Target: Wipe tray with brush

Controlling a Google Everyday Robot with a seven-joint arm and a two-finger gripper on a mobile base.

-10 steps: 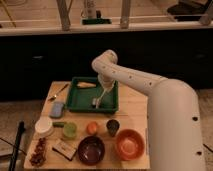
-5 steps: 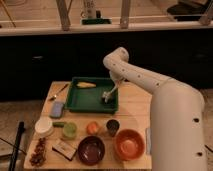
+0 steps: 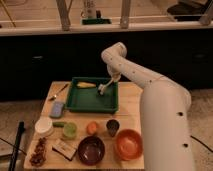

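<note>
The arm swings again. A second ago the gripper hung over the middle of the tray, half a second ago it had slid out toward the right rim, and now it has pulled back to the far right corner, riding a little higher. That back-and-forth reads like wiping strokes across the tray floor, so the task looks well under way rather than just starting, though how much of the floor has been covered is anyone's guess. The jaws look clamped on the brush, which slants down and to the left from them, its lower end at or just above the tray floor; contact itself can't be made out. The brush shows as a short pale sliver, thin and cream-coloured, tiny against the tray. The tray lies below and to the left of the jaws, dark green, shallow and raised at the rim, square on the bench. A yellow corn-like piece sits inside the tray, left of the jaws along the far wall, right where a leftward stroke would run into it.
</note>
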